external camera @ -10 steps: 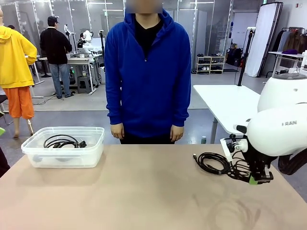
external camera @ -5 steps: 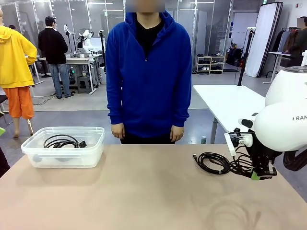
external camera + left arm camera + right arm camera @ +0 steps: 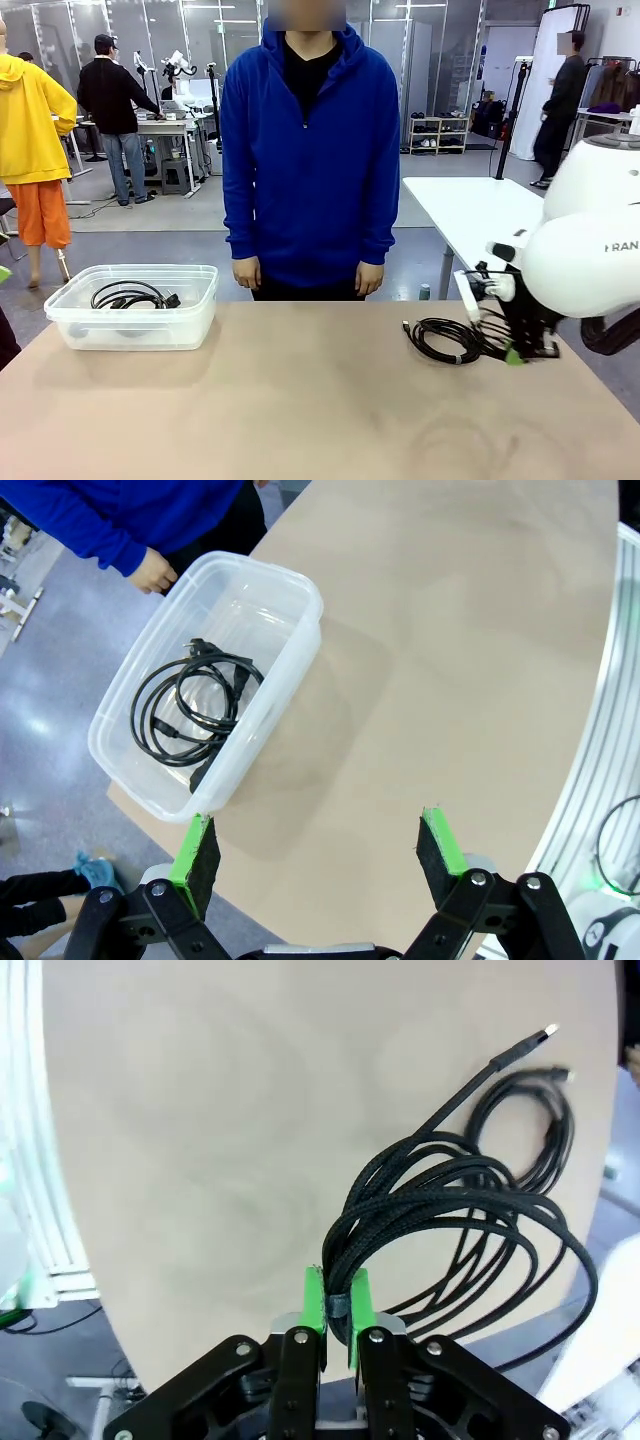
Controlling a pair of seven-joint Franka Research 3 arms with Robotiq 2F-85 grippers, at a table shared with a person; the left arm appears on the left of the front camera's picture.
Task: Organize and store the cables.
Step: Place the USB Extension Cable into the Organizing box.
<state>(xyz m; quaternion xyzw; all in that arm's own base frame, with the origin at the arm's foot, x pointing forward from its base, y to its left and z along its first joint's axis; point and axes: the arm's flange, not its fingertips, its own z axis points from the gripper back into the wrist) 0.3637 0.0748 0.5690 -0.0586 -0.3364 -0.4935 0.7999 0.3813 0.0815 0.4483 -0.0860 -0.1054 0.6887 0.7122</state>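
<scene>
Black braided cord sits clamped in my right end effector [image 3: 515,352]. Its green pads [image 3: 314,1295] are pressed together on several strands of a cable coil [image 3: 445,338] at the right side of the bench [image 3: 300,400], near the far edge. From the right wrist camera I see the loops fan away from the pads over the bench top, with one straight tail ending in a silver-tipped plug [image 3: 548,1032]. Thinner black loops [image 3: 545,1125] lie just beyond the braided ones; I cannot tell whether they belong to the same cord.

My left end effector [image 3: 318,830] hangs released, jaws spread wide and gripping nothing, above the bench's near edge beside a clear plastic bin [image 3: 300,620]. That bin stands at the bench's left side, and a second coil [image 3: 190,710] with a plug lies flat on its floor. A person [image 3: 308,150] in a blue hoodie stands at the far side, arms down, hands apart from both coils.
</scene>
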